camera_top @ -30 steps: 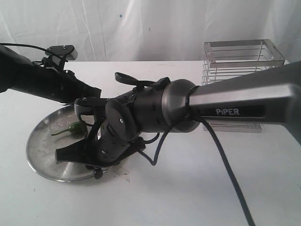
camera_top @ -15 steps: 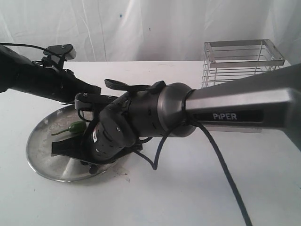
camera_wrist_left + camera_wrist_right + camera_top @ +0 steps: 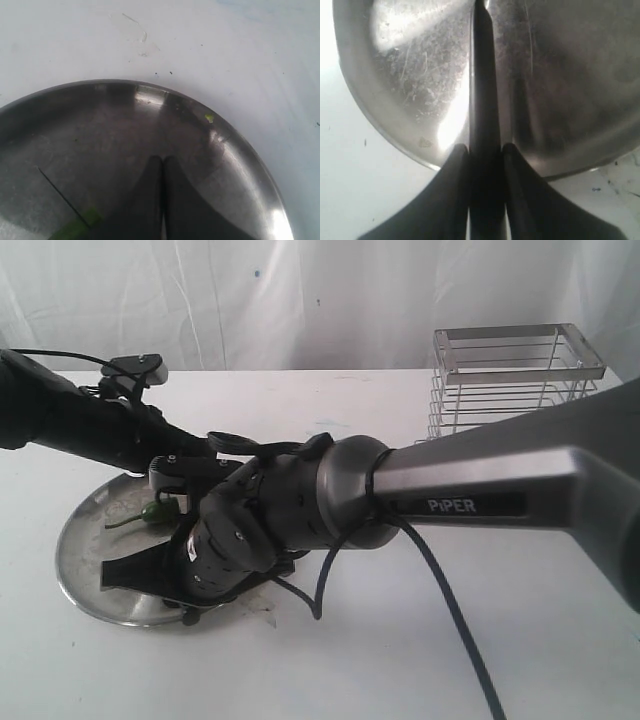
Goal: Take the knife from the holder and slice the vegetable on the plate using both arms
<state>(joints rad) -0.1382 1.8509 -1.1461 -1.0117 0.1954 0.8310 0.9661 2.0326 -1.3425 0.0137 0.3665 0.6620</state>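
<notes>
The plate (image 3: 78, 540) is set on the table (image 3: 420, 640) at the left of the exterior view, and the holder (image 3: 505, 390) is stood well apart at the far right. The vegetable (image 3: 153, 513) is laid on the plate's far half, just beside the left gripper (image 3: 162, 167). The knife (image 3: 482, 75) is clamped in the right gripper (image 3: 482, 147) and stretched out over the plate.

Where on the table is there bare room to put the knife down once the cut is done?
Bare table lies at the back, between the left arm and the holder; a wider patch runs along the front, below the right arm, apart from its hanging cable. The plate is crowded: both arms, the knife and the vegetable meet there.
</notes>
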